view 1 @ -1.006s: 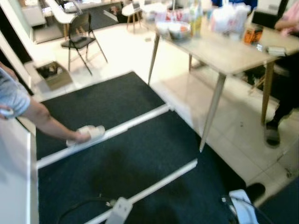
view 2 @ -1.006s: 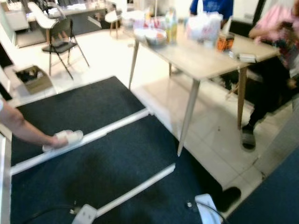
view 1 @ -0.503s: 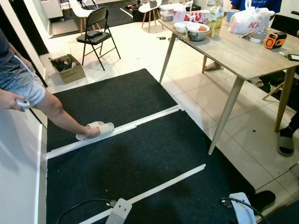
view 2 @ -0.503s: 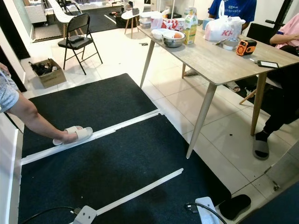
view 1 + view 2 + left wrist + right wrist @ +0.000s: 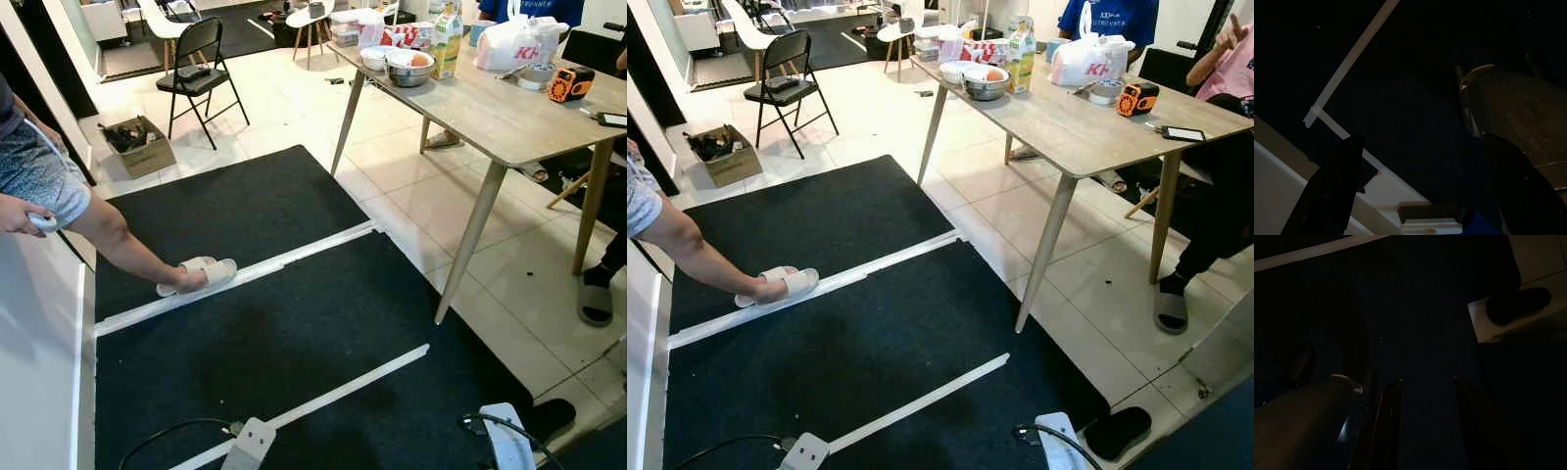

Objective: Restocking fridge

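Left eye view: we record a person's leg in a white slipper on the black mat, a folding chair behind, then the table carrying bowls and bags. Left hand and right hand hang over the mat, fingers spread. We see no fridge.

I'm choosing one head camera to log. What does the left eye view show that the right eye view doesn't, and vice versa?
Left eye: a person's hand gripping a small white object. Right eye: a seated person's pink top. Both: the table, folding chair, black mats, cardboard box and a sandal.
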`<state>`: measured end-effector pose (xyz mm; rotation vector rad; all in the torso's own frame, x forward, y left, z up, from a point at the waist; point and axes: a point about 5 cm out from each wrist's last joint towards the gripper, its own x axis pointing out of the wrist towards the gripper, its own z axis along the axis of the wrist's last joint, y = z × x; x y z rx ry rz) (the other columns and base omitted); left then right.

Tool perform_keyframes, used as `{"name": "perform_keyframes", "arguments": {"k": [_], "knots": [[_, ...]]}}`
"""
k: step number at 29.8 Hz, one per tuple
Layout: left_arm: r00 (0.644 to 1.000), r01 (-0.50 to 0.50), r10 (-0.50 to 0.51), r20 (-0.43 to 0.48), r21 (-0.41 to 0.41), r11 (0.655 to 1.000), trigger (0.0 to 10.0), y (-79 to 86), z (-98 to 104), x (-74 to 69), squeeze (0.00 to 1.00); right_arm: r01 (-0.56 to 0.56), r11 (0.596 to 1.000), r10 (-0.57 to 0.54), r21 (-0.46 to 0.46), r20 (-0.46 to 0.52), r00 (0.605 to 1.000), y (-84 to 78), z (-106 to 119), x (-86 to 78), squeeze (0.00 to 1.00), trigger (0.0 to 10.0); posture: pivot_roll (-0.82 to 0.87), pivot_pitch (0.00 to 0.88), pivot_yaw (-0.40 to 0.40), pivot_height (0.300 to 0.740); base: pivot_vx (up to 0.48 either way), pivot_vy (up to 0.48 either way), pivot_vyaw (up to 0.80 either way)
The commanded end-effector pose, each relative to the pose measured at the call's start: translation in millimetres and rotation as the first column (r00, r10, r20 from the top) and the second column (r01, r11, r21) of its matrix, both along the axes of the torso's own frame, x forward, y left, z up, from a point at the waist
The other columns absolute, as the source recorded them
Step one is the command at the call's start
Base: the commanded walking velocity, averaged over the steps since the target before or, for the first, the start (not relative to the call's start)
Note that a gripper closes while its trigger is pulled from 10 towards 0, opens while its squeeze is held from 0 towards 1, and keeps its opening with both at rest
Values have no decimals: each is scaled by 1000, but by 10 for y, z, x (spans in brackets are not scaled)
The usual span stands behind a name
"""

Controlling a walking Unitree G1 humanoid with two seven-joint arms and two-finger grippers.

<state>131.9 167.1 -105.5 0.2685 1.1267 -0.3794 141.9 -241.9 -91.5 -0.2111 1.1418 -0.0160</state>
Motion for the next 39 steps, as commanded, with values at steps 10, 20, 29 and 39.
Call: {"name": "perform_keyframes", "arguments": {"k": [10,20,29,39], "knots": [[996,6,-7,-93,-13,1000,10000,-38,-73,-221,0,27,1000,-27,8,-5,1000,2,-15,-38,0,10000,-18,0,23,740,0,0,0],[995,6,-7,-95,-14,1000,10000,-38,-75,-231,0,27,1000,-27,7,-5,1000,-2,-15,-41,0,10000,-16,0,24,740,0,0,0],[995,8,-9,-97,-14,1000,10000,-37,-78,-240,0,28,1000,-27,8,-9,1000,-1,-20,-55,0,10000,-16,0,24,740,0,0,0],[995,14,-16,-103,-20,1000,10000,-45,-81,-254,0,28,1000,-28,10,-9,1000,2,-20,-54,0,10000,-16,0,24,740,0,0,0]]}}
